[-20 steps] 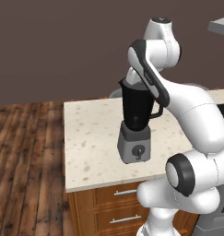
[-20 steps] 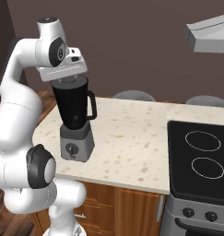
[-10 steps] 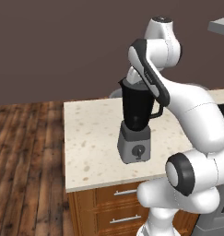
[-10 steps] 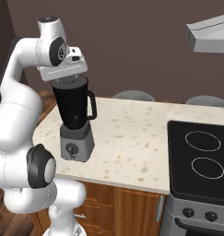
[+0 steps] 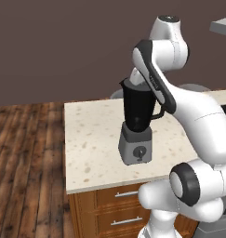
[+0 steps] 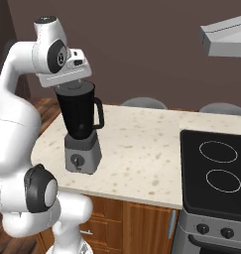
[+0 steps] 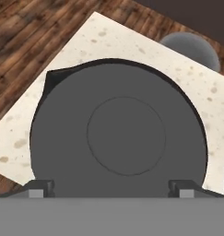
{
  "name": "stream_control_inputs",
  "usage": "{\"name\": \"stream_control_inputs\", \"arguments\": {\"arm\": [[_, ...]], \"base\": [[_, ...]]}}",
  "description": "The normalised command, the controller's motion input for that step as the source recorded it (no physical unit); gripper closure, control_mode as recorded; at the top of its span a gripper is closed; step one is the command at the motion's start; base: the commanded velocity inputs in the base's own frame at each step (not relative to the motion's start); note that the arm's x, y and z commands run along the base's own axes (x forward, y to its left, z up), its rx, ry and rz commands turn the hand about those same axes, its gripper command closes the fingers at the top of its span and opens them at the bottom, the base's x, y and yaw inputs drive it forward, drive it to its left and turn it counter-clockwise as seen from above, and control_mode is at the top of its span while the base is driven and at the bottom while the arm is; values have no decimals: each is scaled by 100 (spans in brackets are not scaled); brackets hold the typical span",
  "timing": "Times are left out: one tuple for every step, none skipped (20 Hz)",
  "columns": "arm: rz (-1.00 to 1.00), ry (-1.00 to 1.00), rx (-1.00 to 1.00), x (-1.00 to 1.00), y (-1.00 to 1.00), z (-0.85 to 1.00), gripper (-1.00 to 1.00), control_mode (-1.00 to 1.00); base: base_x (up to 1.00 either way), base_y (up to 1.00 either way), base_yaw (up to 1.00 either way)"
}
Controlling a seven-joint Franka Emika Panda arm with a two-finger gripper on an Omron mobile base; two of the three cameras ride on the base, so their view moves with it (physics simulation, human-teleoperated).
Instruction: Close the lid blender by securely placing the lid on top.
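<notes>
The blender (image 6: 80, 119) stands on the counter's left part, a black tapered jar with a side handle on a grey base with a front knob; it also appears as blender (image 5: 138, 114). The lid (image 7: 125, 136), a dark grey disc with a raised centre, lies level across the jar's rim, with the jar's spout peeking out at its upper left. In the right base view the lid (image 6: 75, 90) is a grey oval at the jar's top. My gripper (image 7: 111, 186) hovers just above it, open, fingertips (image 7: 39, 186) wide apart and holding nothing. From the side, the gripper (image 6: 72, 84) sits right over the jar.
The beige speckled counter (image 6: 142, 149) runs right to a black stove (image 6: 216, 168) under a range hood (image 6: 226, 37). Grey stools (image 6: 144, 103) stand behind the counter. Wood floor (image 5: 26, 162) lies left of the counter edge, drawers (image 5: 121, 204) below it.
The hand has edged slightly upward above the jar. The blender and lid have not moved.
</notes>
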Motion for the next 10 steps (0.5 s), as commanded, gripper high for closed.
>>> {"name": "stream_control_inputs", "arguments": {"arm": [[0, -15, 0, -51, 0, 22, -100, -100], [0, -12, 0, -47, 0, 15, -100, -100], [0, -12, 0, -49, 0, 11, -100, -100], [0, -11, 0, -50, 0, 6, -100, -100], [0, -10, 0, -51, 0, 4, -100, -100], [0, -11, 0, -52, 0, 0, -100, -100], [0, -13, 0, -56, 0, 1, -100, -100], [0, -14, 0, -59, 0, 6, -100, -100], [0, -13, 0, -58, 0, 6, -100, -100], [0, -15, 0, -59, 0, 8, -100, -100]], "base": [[0, 0, 0], [0, 0, 0], [0, 0, 0], [0, 0, 0], [0, 0, 0], [0, 0, 0], [0, 0, 0], [0, 0, 0], [0, 0, 0], [0, 0, 0]]}}
